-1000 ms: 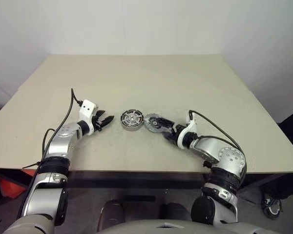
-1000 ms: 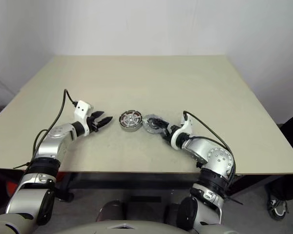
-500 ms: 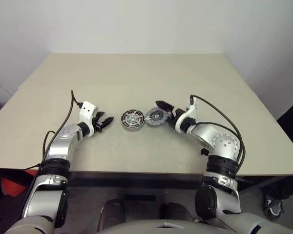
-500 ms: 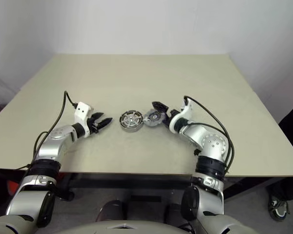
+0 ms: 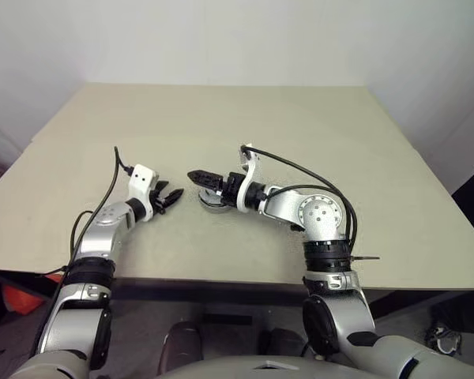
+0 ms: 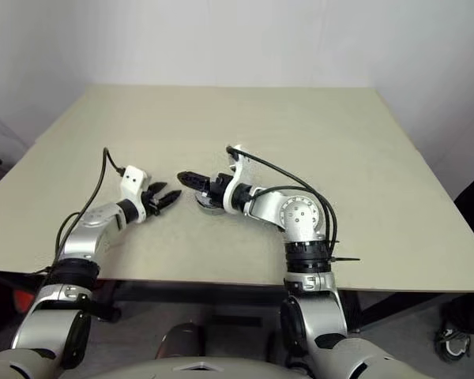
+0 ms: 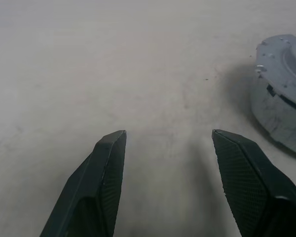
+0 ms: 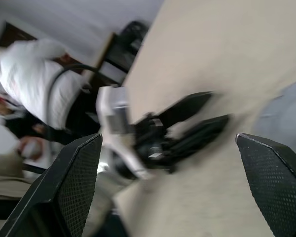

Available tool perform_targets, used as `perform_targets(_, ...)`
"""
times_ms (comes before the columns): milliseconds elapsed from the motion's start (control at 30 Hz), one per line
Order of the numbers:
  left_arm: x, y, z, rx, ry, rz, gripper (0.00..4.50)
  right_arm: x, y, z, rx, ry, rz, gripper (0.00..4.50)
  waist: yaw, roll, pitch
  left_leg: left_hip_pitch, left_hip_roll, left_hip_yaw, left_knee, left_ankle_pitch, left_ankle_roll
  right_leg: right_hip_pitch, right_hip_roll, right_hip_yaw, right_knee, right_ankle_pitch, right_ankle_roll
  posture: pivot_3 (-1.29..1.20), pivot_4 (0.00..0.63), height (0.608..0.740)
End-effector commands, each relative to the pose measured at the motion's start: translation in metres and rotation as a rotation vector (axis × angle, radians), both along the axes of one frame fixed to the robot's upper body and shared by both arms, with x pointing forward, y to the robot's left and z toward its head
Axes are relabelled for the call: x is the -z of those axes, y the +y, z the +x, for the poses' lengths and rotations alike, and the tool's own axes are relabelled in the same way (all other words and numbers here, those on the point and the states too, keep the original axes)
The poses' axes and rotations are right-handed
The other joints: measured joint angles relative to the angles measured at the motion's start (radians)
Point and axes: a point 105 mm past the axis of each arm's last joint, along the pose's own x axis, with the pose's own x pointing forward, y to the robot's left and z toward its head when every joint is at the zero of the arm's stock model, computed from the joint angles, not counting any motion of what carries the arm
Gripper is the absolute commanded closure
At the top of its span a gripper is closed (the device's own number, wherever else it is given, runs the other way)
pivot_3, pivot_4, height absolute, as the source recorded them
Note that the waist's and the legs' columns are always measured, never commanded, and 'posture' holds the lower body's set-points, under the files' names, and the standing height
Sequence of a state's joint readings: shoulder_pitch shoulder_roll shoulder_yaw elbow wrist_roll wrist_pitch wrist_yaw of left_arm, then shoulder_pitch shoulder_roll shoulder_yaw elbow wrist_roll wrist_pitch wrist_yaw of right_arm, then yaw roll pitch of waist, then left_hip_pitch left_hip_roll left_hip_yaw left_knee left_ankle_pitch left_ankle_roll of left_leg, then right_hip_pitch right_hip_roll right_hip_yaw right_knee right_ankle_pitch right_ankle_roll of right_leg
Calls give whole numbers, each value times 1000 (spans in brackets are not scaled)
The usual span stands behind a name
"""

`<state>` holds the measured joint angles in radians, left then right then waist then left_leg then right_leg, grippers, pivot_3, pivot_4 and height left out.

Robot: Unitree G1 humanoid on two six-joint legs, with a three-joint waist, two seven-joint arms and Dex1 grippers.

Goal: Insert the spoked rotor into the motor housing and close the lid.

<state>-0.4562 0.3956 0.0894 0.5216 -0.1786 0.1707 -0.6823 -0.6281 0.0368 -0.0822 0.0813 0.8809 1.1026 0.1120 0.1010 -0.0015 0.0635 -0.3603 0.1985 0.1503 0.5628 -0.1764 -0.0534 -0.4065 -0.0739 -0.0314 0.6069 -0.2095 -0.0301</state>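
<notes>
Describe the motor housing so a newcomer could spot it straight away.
On the beige table, look some way back from the front edge. The motor housing is the low round grey metal piece between the left gripper and right gripper, partly under the right one; its neighbours are black fingers.

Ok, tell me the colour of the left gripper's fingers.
Black, with a fine textured pattern on the fingers; the left wrist view shows it best.

Motor housing [image 5: 213,202] mostly hidden (behind right claw [image 5: 208,181]).
</notes>
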Motion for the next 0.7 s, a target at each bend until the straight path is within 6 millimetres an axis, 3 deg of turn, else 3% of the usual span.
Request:
perform_targets(33,-16,3,2,-7,-60,-3,1562,-15,-5,6,3,-260,-97,47,0,0,0,0,0,0,0,0,0,0,0,0,0,0,0,0,0,740)
perform_targets(167,-14,-1,3,-1,-56,-8,1562,3,-7,15,-27,-568,-377,47,-1,0,0,0,0,0,0,0,-1,0,0,0,1,0,1,0,0,740)
perform_targets(267,-14,-3,4,3,-56,-9,1562,18,-2,17,-71,-687,-494,47,-6,0,0,0,0,0,0,0,-1,-1,1,0,1,3,-5,0,0,740)
perform_targets(433,-10,-4,1,7,-50,-1,1562,32,10,22,-75,-706,-519,47,-7,-1,0,-2,0,0,3,-1,2,-1,0,0,1,4,-6,0,0,740)
perform_targets(700,-9,0,-2,-1,-47,4,1562,41,3,38,-26,-695,-547,47,-8,-1,0,-2,2,0,7,-2,3,0,1,0,3,4,-7,0,0,740)
